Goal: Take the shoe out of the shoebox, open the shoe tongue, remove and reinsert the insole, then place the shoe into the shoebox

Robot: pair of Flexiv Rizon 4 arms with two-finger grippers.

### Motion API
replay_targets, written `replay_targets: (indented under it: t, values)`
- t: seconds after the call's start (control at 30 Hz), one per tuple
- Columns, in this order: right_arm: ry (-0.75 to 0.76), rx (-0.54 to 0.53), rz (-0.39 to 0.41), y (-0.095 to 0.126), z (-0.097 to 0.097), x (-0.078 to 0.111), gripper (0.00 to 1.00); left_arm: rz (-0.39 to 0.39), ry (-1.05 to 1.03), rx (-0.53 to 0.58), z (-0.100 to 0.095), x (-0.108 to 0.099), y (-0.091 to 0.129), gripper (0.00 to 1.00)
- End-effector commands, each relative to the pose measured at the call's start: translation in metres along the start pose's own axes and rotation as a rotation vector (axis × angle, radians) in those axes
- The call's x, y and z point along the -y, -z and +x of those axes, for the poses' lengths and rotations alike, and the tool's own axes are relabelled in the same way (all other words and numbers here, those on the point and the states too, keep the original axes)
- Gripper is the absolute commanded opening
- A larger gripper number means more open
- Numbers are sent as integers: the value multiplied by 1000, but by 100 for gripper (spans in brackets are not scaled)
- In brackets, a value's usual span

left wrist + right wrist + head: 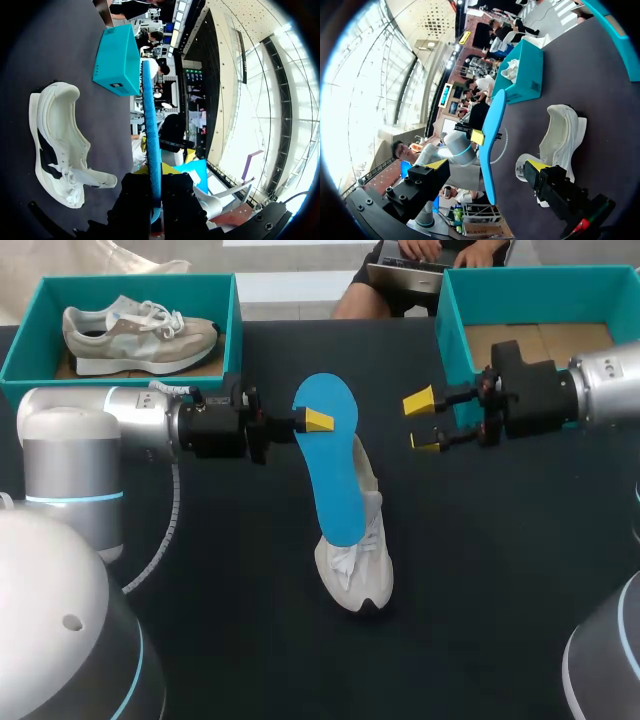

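My left gripper (318,420) is shut on one end of the blue insole (335,470) and holds it in the air over the middle of the table. The white shoe (360,565) lies on the dark table under the insole's lower end. In the left wrist view the insole (150,125) runs edge-on out from between the fingers, with the shoe (57,145) lying beside it, opening upward. My right gripper (425,422) is open and holds nothing, a short way right of the insole. From the right wrist, the insole (492,130) hangs ahead of the open gripper (486,165), with the shoe (560,135) beyond.
A teal shoebox (228,310) at the back left holds a second, beige and white shoe (135,335). Another teal shoebox (455,320) at the back right shows only its cardboard floor. My right arm stretches in front of that box.
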State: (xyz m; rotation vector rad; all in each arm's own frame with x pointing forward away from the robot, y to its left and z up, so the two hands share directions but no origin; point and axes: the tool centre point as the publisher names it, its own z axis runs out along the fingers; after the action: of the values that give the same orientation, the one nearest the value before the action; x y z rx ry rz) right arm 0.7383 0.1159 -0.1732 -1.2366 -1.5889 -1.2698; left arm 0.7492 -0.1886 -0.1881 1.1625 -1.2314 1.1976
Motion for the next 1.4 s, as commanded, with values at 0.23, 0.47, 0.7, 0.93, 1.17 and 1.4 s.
replay_targets:
  t: [0.23, 0.47, 0.7, 0.93, 1.17, 1.4]
  values:
    - [-17, -36, 60, 3, -14, 4, 100, 2, 0, 1, 0, -1, 0, 0]
    - [-24, -23, 81, 5, -22, 6, 100, 2, 0, 1, 0, -1, 0, 0]
    - [-24, -23, 81, 5, -22, 6, 100, 2, 0, 1, 0, -1, 0, 0]
    - [-24, -23, 81, 5, -22, 6, 100, -8, -94, -64, 16, 6, 4, 0]
    - [-24, -23, 81, 5, -22, 6, 100, -25, -339, -50, 43, 20, 13, 0]
    - [-24, -23, 81, 5, -22, 6, 100, 17, -668, -23, 63, 23, 20, 0]
